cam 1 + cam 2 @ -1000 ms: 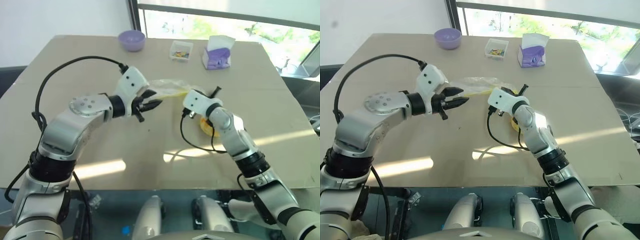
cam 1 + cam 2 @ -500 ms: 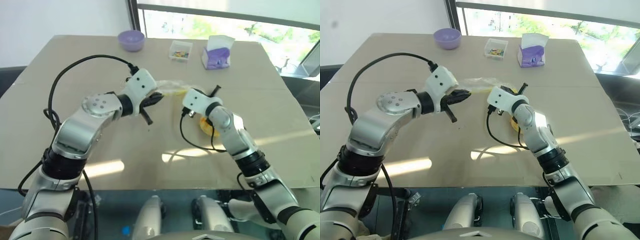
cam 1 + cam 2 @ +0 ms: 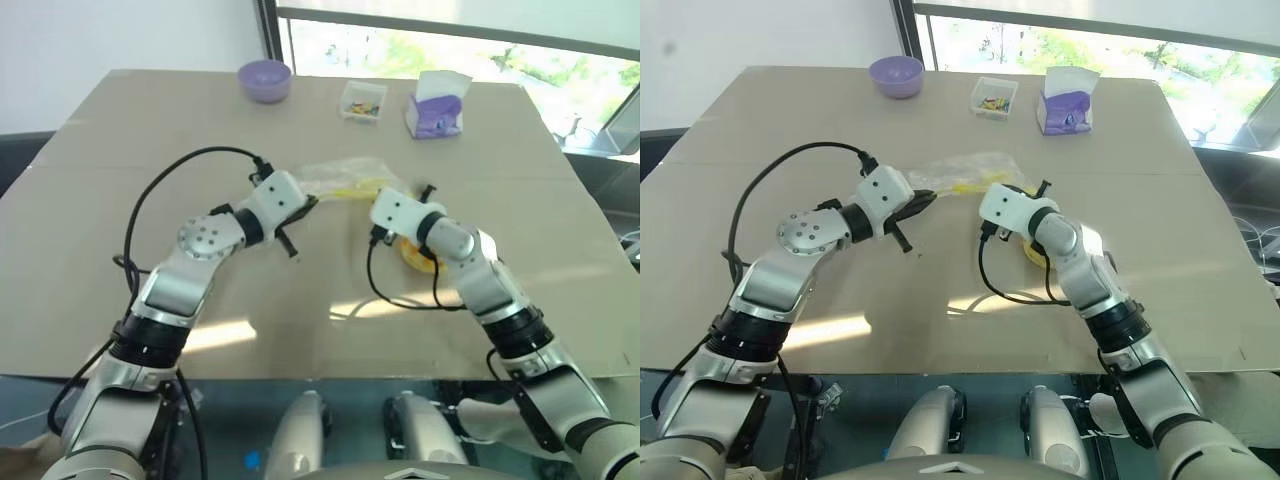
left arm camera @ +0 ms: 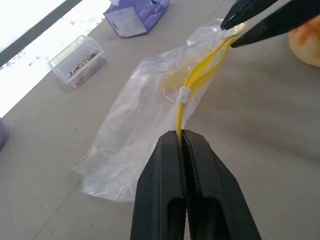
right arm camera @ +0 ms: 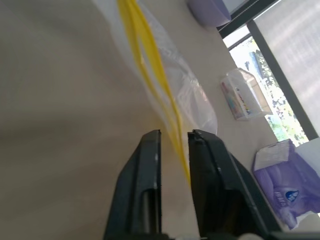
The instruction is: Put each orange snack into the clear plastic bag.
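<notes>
The clear plastic bag (image 3: 338, 178) lies crinkled in the middle of the table, its yellow seal strip (image 4: 199, 80) stretched between my two grippers. My left gripper (image 4: 182, 134) is shut on the strip's near end. My right gripper (image 5: 174, 135) is at the strip's other end; its jaws stand a little apart, with the strip running loose between them. The orange snack (image 3: 413, 252), a round yellow-orange bun, rests on the table just behind my right forearm, partly hidden by it, and also shows past the right fingers (image 4: 270, 22) as a bun edge (image 4: 306, 41).
At the table's far edge stand a purple bowl (image 3: 264, 78), a small clear box of colourful bits (image 3: 362, 100) and a purple tissue pack (image 3: 437, 108). A black cable (image 3: 400, 302) loops on the table under my right arm.
My left gripper came down and forward to the bag and shut on the yellow strip. The right gripper's jaws, shut before, have parted. The bag has sunk to the table.
</notes>
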### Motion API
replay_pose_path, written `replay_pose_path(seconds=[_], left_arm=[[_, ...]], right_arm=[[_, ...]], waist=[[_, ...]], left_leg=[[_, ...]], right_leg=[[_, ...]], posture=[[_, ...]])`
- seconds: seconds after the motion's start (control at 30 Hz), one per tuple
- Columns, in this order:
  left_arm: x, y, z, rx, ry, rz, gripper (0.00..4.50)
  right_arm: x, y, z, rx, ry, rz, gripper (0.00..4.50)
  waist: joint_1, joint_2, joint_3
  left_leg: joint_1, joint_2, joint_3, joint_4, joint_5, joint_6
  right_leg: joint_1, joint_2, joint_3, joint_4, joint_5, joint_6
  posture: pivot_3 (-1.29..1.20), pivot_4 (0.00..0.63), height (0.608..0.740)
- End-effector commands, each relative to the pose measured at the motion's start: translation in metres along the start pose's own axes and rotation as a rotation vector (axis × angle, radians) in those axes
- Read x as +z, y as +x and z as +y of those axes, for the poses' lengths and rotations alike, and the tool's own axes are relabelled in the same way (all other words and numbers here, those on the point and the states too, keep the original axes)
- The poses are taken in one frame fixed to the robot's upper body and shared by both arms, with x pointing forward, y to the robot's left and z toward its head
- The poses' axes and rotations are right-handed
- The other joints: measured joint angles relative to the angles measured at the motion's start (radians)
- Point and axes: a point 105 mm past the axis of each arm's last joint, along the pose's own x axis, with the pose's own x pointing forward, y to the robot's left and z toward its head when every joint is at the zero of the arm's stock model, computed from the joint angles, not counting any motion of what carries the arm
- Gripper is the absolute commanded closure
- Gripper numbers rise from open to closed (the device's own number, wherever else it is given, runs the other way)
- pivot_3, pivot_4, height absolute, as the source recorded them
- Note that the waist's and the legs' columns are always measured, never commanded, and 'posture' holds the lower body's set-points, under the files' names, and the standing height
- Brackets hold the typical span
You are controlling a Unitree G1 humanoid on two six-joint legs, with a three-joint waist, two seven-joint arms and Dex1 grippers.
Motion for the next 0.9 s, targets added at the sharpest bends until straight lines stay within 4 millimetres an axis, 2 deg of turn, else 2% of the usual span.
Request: replay_pose_path(seconds=[0.03, 0.1, 0.13, 0.2, 0.27, 0.3, 0.4, 0.6, 0.9], left_arm=[[0.003, -0.008, 0.009, 0.003, 0.006, -0.080, 4.50], [0.001, -0.009, 0.008, -0.007, -0.041, -0.109, 4.50], [0.000, -0.010, 0.009, -0.009, -0.052, -0.119, 4.50], [0.001, -0.011, 0.008, -0.035, -0.058, -0.143, 4.50], [0.003, -0.012, 0.006, -0.055, -0.087, -0.167, 4.50], [0.005, -0.013, 0.004, -0.069, -0.081, -0.177, 4.50], [0.009, -0.014, 0.003, -0.083, -0.072, -0.193, 4.50], [0.015, -0.015, -0.004, -0.115, -0.059, -0.218, 4.50], [0.022, -0.019, -0.014, -0.146, -0.058, -0.249, 4.50]], right_arm=[[0.013, -0.021, -0.016, -0.030, 0.034, -0.080, 2.20], [0.013, -0.031, -0.019, -0.024, 0.055, -0.090, 2.20], [0.013, -0.035, -0.021, -0.028, 0.088, -0.093, 2.47], [0.014, -0.037, -0.019, -0.010, 0.150, -0.101, 3.22], [0.017, -0.037, -0.016, 0.005, 0.193, -0.112, 4.17], [0.021, -0.033, -0.014, 0.008, 0.238, -0.125, 4.42], [0.034, -0.021, -0.005, 0.025, 0.367, -0.164, 4.42], [0.046, -0.011, 0.001, 0.032, 0.437, -0.190, 4.42], [0.046, -0.011, 0.009, 0.071, 0.510, -0.181, 4.42]], waist=[[0.000, 0.000, 0.000], [0.001, 0.000, 0.000], [0.001, 0.000, 0.000], [0.000, 0.000, 0.000], [-0.003, 0.000, 0.000], [-0.003, 0.000, 0.000], [-0.005, 0.000, 0.000], [0.001, 0.000, 0.000], [-0.002, 0.000, 0.000]], left_leg=[[0.000, 0.000, 0.000, 0.000, 0.000, 0.000], [0.000, 0.000, 0.000, 0.000, 0.000, 0.000], [0.000, 0.000, 0.000, 0.000, 0.000, 0.000], [0.000, 0.000, 0.000, 0.000, 0.000, 0.000], [0.000, 0.001, 0.000, 0.001, 0.000, 0.000], [0.001, 0.001, 0.001, 0.001, 0.000, 0.000], [0.001, 0.004, 0.001, 0.001, 0.000, 0.000], [0.000, 0.008, 0.002, 0.002, 0.000, 0.000], [0.001, 0.009, 0.003, 0.003, 0.000, 0.000]], right_leg=[[0.000, 0.000, 0.000, 0.000, 0.000, 0.000], [0.000, 0.000, 0.000, 0.000, 0.000, 0.000], [0.000, 0.000, 0.000, 0.000, 0.000, 0.000], [0.000, 0.000, 0.000, 0.000, 0.000, 0.000], [0.000, 0.001, 0.000, 0.000, 0.000, 0.000], [0.000, 0.001, 0.001, 0.001, 0.000, 0.000], [0.000, 0.004, 0.002, 0.001, 0.000, 0.000], [0.000, 0.005, 0.002, 0.000, 0.000, 0.000], [0.000, 0.006, 0.002, 0.001, 0.000, 0.000]], posture=[[0.00, 0.150, 0.733], [0.00, 0.150, 0.733], [0.00, 0.150, 0.733], [0.00, 0.150, 0.733], [0.00, 0.150, 0.733], [0.00, 0.150, 0.733], [0.00, 0.150, 0.733], [0.00, 0.150, 0.733], [0.00, 0.150, 0.733]])
